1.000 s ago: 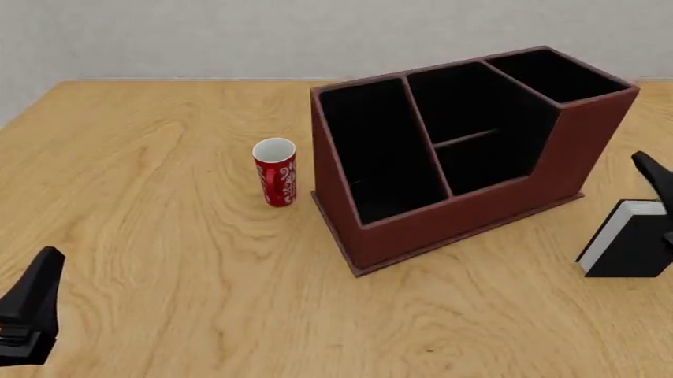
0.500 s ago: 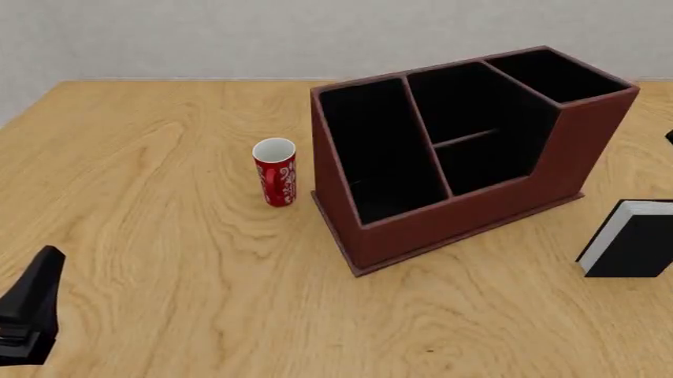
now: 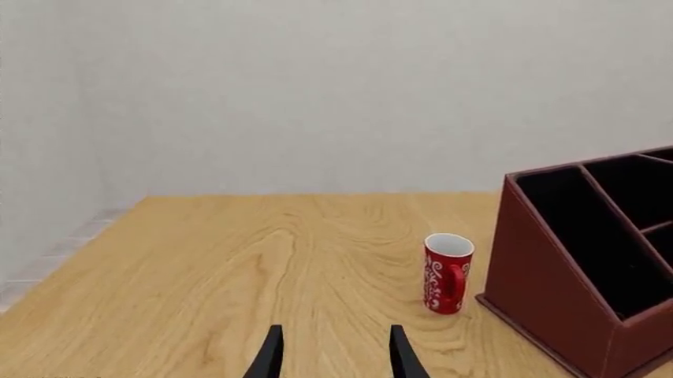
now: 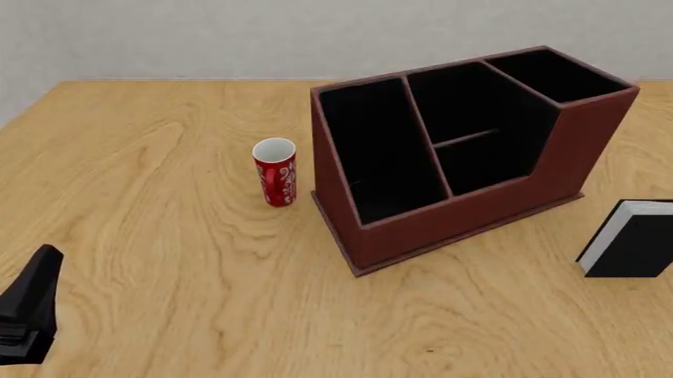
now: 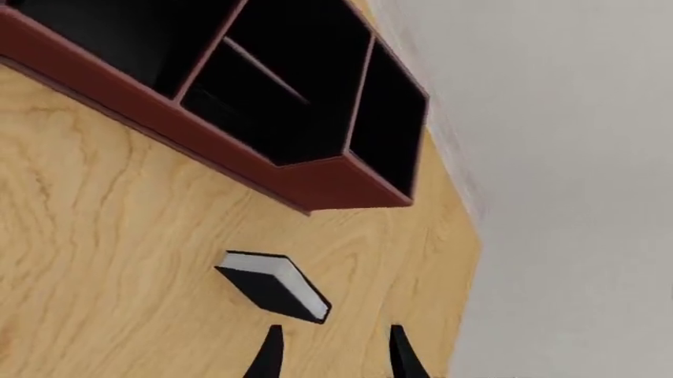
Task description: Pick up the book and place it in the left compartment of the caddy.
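Observation:
The book [image 4: 631, 246], black with white page edges, rests on the table at the far right of the front view, apart from the caddy [image 4: 462, 213]. In the right wrist view the book [image 5: 276, 285] lies just ahead of my right gripper [image 5: 332, 356], which is open and holds nothing. The caddy's left compartment [image 4: 379, 153] is a long black-lined slot at its left end. My left gripper [image 4: 31, 303] hangs at the near left, far from both. The left wrist view shows this gripper [image 3: 334, 358] open, with nothing between its fingers.
A red-and-white patterned cup [image 4: 276, 172] stands just left of the caddy; the left wrist view shows the cup [image 3: 447, 272] beside the caddy's corner [image 3: 573, 291]. The table's right edge runs close behind the book.
My right gripper, a second ago beside the book at the front view's right edge, has drawn back out of that view. The book and the left arm have not moved.

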